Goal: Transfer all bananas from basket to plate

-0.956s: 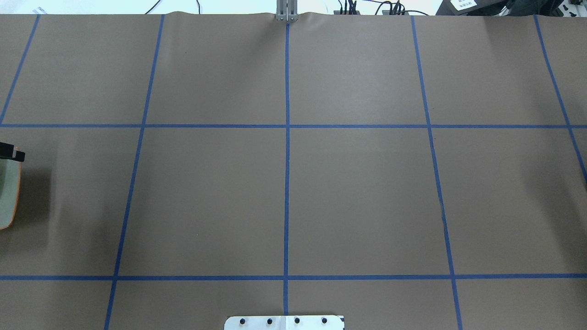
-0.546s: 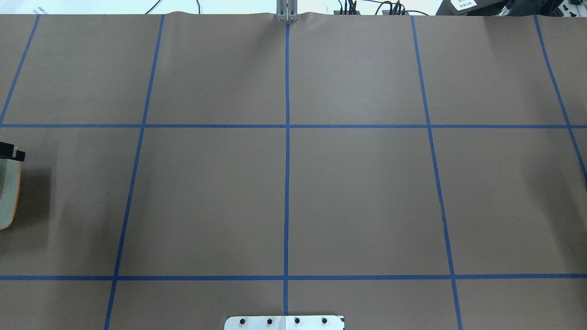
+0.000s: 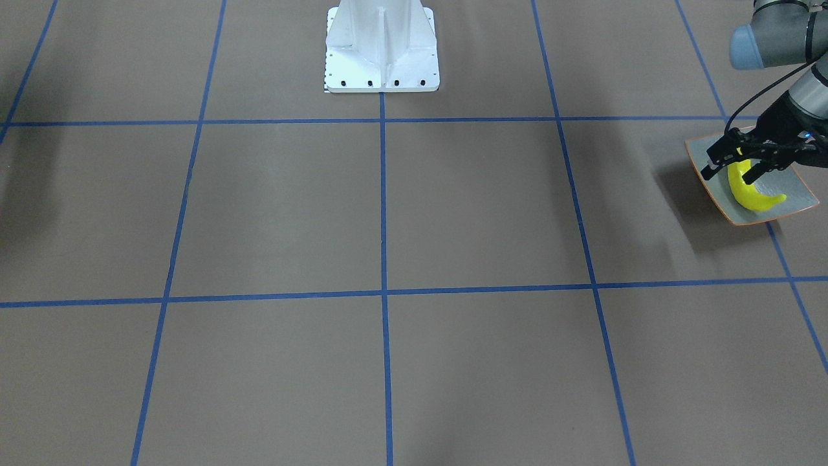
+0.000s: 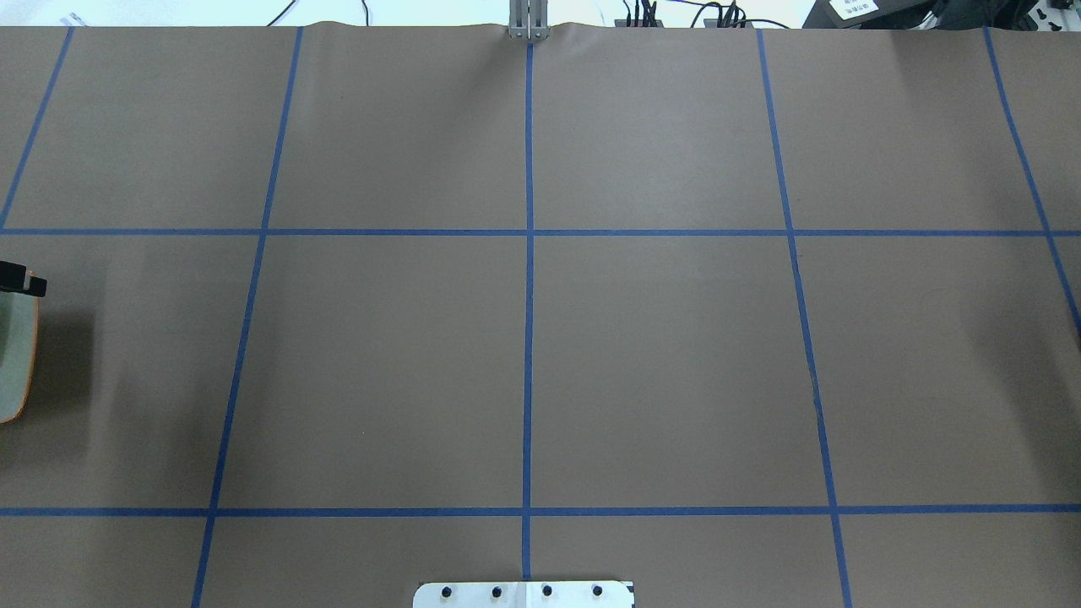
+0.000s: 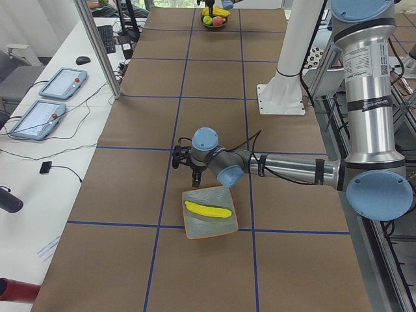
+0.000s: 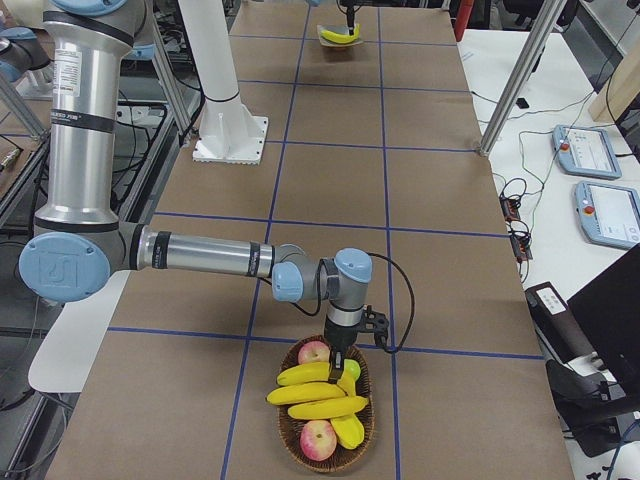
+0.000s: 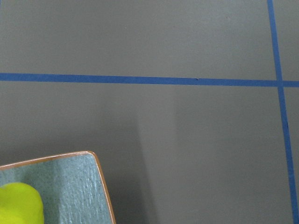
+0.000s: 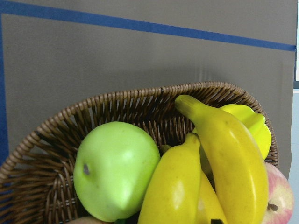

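Note:
One yellow banana (image 3: pixel 753 194) lies on the grey-green, orange-rimmed plate (image 3: pixel 794 194) at the table's left end. My left gripper (image 3: pixel 733 170) hangs open high above the plate's inner edge and holds nothing. The overhead view shows only one black fingertip (image 4: pixel 24 280) and the plate's edge (image 4: pixel 17 363). At the other end, the wicker basket (image 6: pixel 284 432) holds several bananas (image 6: pixel 310 375) with other fruit. My right gripper (image 6: pixel 344 367) reaches down into the basket, its fingers around a banana. I cannot tell how far it is open or shut.
Also in the basket (image 8: pixel 117 100) are a green apple (image 8: pixel 114 168), pink apples (image 6: pixel 318 438) and another yellow fruit (image 8: pixel 254 126). The white robot base (image 3: pixel 381 45) stands mid-table. Tablets (image 5: pixel 62 83) and cables lie on the side desk.

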Action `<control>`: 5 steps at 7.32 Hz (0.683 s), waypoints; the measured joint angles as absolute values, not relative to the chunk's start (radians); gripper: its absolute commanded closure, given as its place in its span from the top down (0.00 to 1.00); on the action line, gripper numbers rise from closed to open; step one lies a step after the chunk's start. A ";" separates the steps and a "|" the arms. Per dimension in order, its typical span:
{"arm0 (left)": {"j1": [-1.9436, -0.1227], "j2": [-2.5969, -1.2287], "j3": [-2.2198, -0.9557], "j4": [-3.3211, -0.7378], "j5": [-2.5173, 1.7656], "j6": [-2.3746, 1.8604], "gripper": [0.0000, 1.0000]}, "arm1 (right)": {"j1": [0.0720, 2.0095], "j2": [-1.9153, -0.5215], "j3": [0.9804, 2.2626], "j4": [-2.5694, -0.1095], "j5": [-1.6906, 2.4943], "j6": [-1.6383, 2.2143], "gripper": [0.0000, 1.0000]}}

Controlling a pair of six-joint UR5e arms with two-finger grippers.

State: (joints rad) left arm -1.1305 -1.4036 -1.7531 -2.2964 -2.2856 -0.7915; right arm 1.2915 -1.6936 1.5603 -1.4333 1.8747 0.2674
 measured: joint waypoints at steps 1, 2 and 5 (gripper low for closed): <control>-1.130 -1.404 -1.752 -2.296 -2.286 -0.792 0.99 | 1.295 -1.694 1.589 -1.455 1.876 0.244 0.00; -1.130 -1.405 -1.750 -2.295 -2.286 -0.792 0.99 | 1.316 -1.695 1.660 -1.536 1.876 0.188 0.00; -1.129 -1.423 -1.738 -2.292 -2.296 -0.792 0.99 | 1.404 -1.597 1.853 -1.858 1.918 0.066 0.00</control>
State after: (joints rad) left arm -1.1291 -1.4227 -1.7380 -2.2921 -2.2963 -0.7915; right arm 1.4042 -1.5971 1.8530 -1.8584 1.9179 0.0663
